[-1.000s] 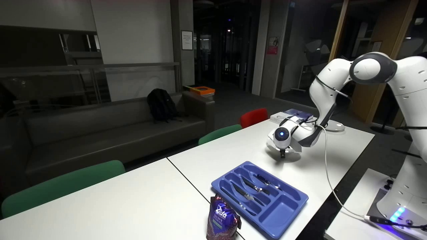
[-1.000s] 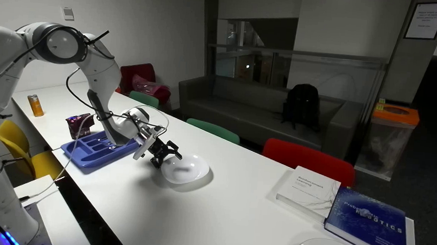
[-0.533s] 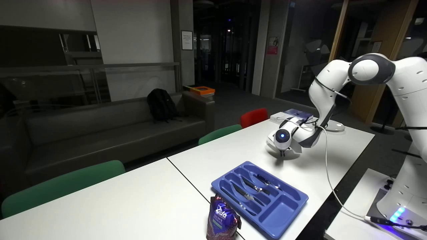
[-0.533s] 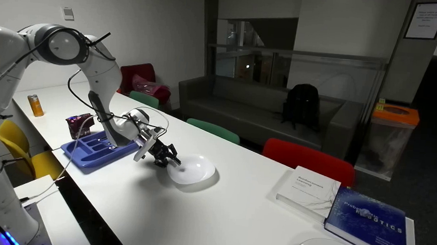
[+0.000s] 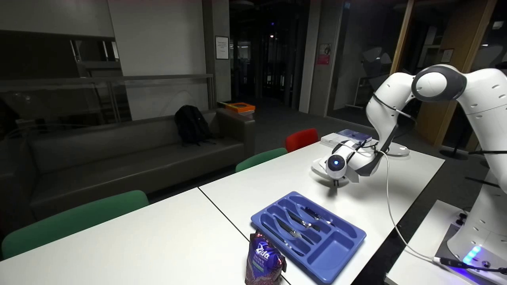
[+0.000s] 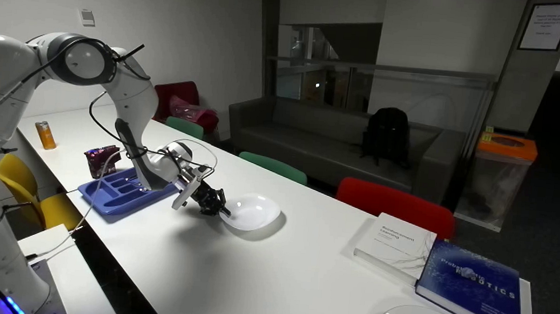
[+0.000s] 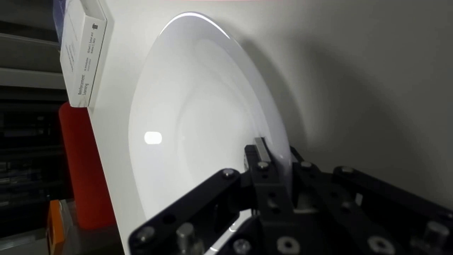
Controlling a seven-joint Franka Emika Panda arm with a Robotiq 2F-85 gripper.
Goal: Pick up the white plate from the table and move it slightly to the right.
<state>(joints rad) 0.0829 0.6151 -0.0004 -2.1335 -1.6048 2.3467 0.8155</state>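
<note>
The gripper (image 7: 277, 148) is clamped on the rim of the plate (image 6: 254, 213): in the wrist view one finger lies inside, the other outside, with the side pinched between them. In an exterior view the plate is at or just above the counter (image 6: 302, 267), right of the tray (image 6: 126, 206) and well left of the white book (image 6: 394, 244); whether its base clears the surface is hard to make out.

The step in hand looks to be the pick-up, with the shift to the right yet to be finished. The next move calls for a firm pinch, a low lift and a short, slow carry to the right, stopping well before the white book, then a level set-down before the fingers part.

The white book reads "Reinforcement Learning" on its cover; its spine, in the wrist view, repeats the title and adds small names that look like Sutton and Barto. Beside it, the blue book (image 6: 470, 288) reads "Probabilistic Robotics". The packet (image 5: 261, 259), near the tray, bears a brand that seems to be "Tilda", its first letter unclear; the lines below are too small. The notice (image 6: 548, 26) at far right and the can (image 6: 45, 135) at far left show no legible words.
</note>
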